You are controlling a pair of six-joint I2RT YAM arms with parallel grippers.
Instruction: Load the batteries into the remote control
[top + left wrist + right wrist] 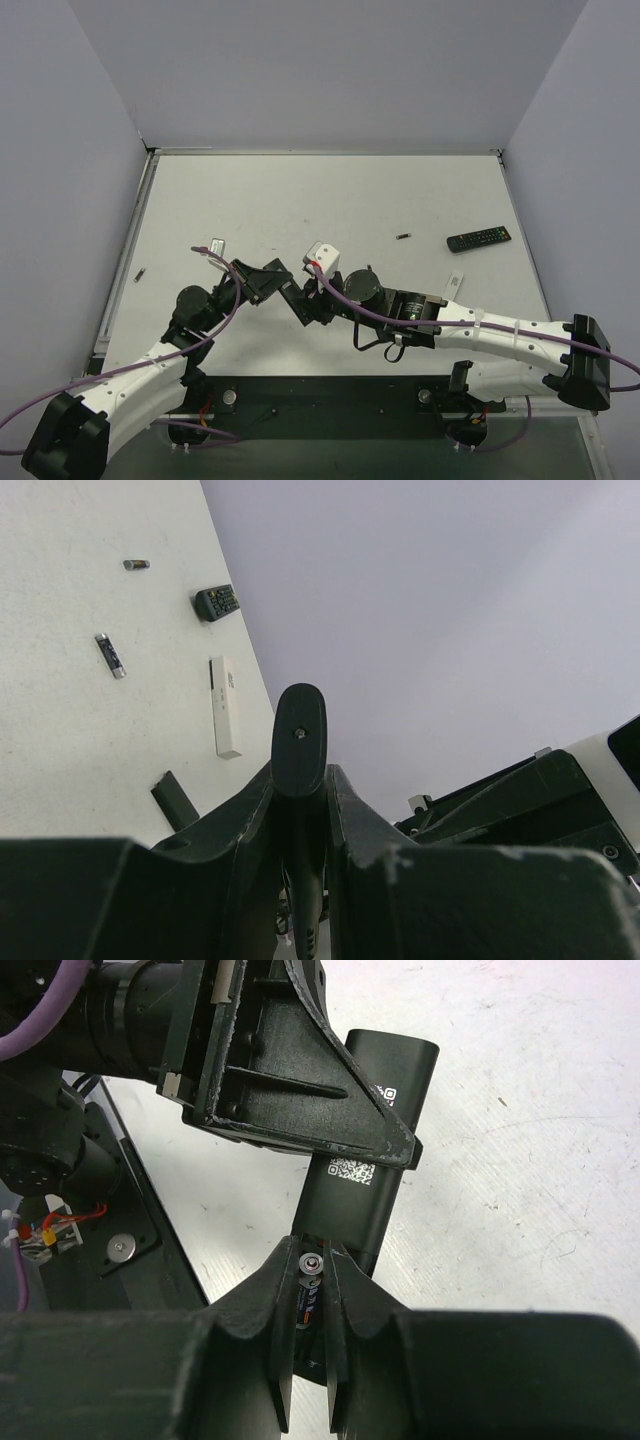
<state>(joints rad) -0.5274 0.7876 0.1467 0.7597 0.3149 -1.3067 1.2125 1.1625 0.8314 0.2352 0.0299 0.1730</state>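
Observation:
A black remote control (352,1205), back side up with a QR sticker, is held above the table between the two grippers. My left gripper (300,770) is shut on it, and the remote's rounded end (299,730) sticks out between the jaws. My right gripper (313,1255) is shut on a battery (312,1265), its metal end facing the camera. That battery sits at the remote's open near end. In the top view the two grippers (283,287) (318,300) meet tip to tip. Two loose batteries (136,565) (111,655) lie on the table.
A second black remote (478,239) lies at the right with a battery (403,236) to its left. A white strip (457,283) and a small black flat piece (176,798) lie near the right arm. A small dark cylinder (140,273) rests by the left wall.

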